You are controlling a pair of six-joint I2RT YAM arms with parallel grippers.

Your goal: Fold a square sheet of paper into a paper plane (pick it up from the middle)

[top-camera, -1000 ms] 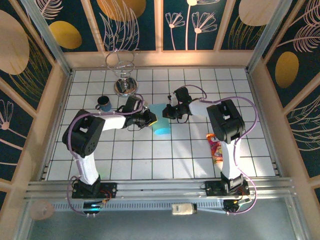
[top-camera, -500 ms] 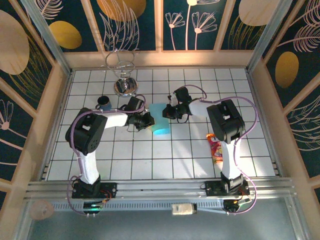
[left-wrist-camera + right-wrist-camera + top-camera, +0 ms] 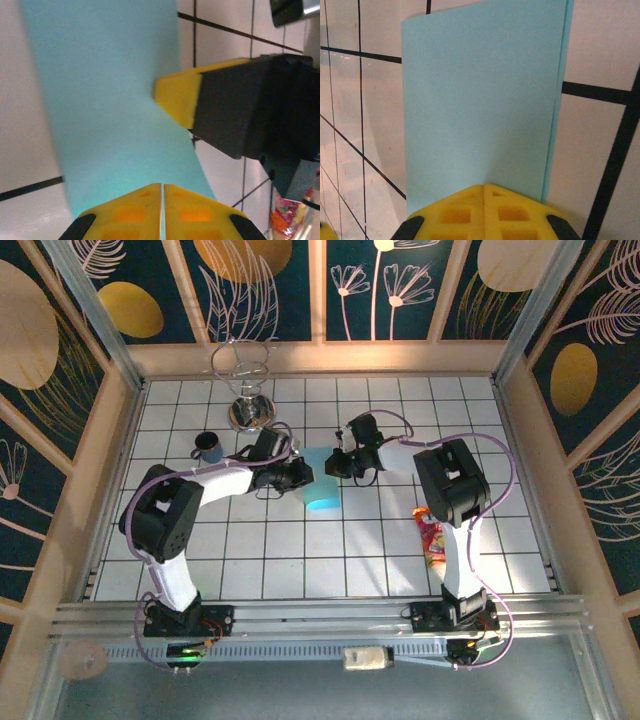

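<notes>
In the top external view, a thin light-blue paper sheet (image 3: 323,485) is seen on the white tiled counter (image 3: 300,560), a little toward 12 o'clock from the counter's middle. The left fingers (image 3: 298,476) are over the sheet's 9 o'clock edge, and the right fingers (image 3: 336,466) against its 1 o'clock corner. A small dark-blue cup (image 3: 208,447) is found at 10 o'clock from the sheet, well apart from it. A silver wire stand (image 3: 245,390) is placed at 11 o'clock, near the far wall. An orange-red snack packet (image 3: 430,537) lies at 4 o'clock, beside the right arm.

In the left wrist view, the yellow left fingers (image 3: 150,212) are pressed together at 6 o'clock, with only a thin seam between them, and the near end of the paper sheet (image 3: 110,100) lies flat beneath them. The yellow tip of the right fingers (image 3: 175,100) is touching the sheet's 3 o'clock edge. The snack packet (image 3: 287,220) is glimpsed at 5 o'clock.

In the right wrist view, the yellow right fingers (image 3: 470,212) are likewise fully closed at 6 o'clock and pressing down on the paper sheet (image 3: 480,100), which extends toward 12 o'clock. A second layer's edge is shown along the 3 o'clock side, so the sheet is folded over
</notes>
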